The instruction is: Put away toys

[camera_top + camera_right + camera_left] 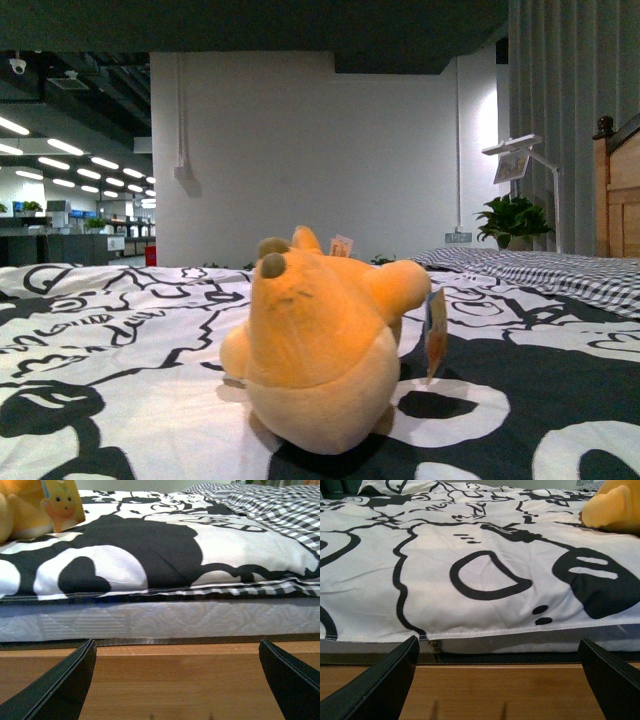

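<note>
Left claw [497, 647]: hanging low in front of the bed, jaws spread wide, holding nothing at all. I'm guessing it's parked there so it has a clear run up over the edge.
Right claw [176, 645]: doing the same on the other side, gaping wide and gripping nothing, and looking straight at the wooden bed rail [165, 680].
Bed [495, 690]: carrying everything here. Both claws are sitting below the mattress [150, 620], so to my eye either arm is going to need to lift before it reaches in.
Cover [120, 330]: the black-and-white doodle print is lying fairly flat across the bed. It's giving the toy a soft base, so I'd expect it to sink a bit under a push.
Plush toy [320, 340]: the yellow-orange one is sitting on the cover well back from the front edge, roughly between the two arms and touching neither claw. Looks like it's placed so either arm can get to it. No bin or box is showing in any view, so I can't tell where it's meant to go.
Tag [436, 335]: dangling off the toy's right side, so it's showing up big in the right wrist view.
</note>
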### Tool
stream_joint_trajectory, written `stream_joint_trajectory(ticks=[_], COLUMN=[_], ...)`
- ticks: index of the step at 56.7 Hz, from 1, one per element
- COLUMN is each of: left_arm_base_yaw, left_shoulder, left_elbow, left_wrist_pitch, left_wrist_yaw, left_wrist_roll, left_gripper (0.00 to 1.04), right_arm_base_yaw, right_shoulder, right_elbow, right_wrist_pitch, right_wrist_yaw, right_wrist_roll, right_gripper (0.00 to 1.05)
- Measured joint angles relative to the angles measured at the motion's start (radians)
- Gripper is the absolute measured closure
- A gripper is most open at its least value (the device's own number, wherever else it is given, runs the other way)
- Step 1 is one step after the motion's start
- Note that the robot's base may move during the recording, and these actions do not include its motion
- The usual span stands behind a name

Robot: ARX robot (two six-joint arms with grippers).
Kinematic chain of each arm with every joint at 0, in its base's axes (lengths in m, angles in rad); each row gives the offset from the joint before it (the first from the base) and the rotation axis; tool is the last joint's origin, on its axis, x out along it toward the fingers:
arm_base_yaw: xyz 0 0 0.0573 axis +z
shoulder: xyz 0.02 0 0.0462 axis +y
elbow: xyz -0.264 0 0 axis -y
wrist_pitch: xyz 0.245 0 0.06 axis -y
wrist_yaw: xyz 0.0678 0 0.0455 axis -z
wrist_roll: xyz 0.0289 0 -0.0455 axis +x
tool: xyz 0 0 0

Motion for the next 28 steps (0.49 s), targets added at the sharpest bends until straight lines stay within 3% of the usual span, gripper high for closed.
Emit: stream_joint_trajectory(ticks=[28], left_arm_base_yaw=[0.000], left_shoulder=[0.000], left_elbow=[0.000], left_wrist_pitch=[-0.001], left_wrist_yaw=[-0.005], left_wrist_roll=[0.000], left_gripper=[0.06], right_arm_base_yaw=[0.000], right_shoulder=[-0.001], right_elbow=[0.000], right_wrist_pitch=[0.000], right_wrist_yaw=[-0.008], right_wrist_roll=[0.000], right_gripper=[0.07])
